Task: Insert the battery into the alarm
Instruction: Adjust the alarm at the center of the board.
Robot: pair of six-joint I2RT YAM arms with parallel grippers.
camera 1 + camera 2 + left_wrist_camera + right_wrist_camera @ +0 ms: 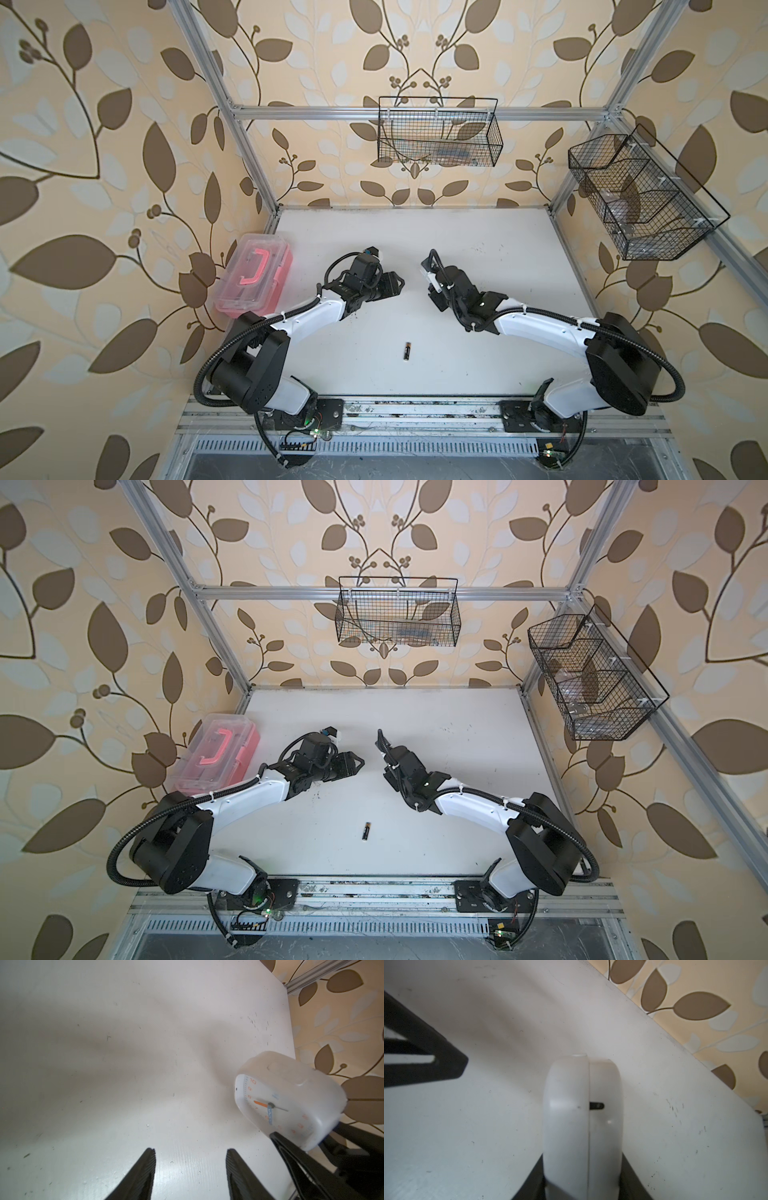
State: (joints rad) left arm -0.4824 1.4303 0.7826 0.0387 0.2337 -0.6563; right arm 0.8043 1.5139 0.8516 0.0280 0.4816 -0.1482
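Note:
The battery (406, 352) (365, 831), black with a copper-gold end, lies alone on the white table (478, 365) between the two arm bases. My right gripper (582, 1169) is shut on the white alarm (581, 1118), held edge-on above the table. The left wrist view shows the alarm's dial (276, 1105) with an orange hand, clamped by the right gripper's fingers (295, 1155). My left gripper (190, 1151) (397, 282) stands open and empty a short way from the alarm. In a top view the alarm (425, 271) shows only as a white sliver in the right gripper (430, 280).
A clear box with a pink handle (253, 278) (220, 750) sits at the table's left edge behind the left arm. Wire baskets hang on the back wall (436, 133) and the right frame (640, 195). Aluminium posts stand at the table's corners.

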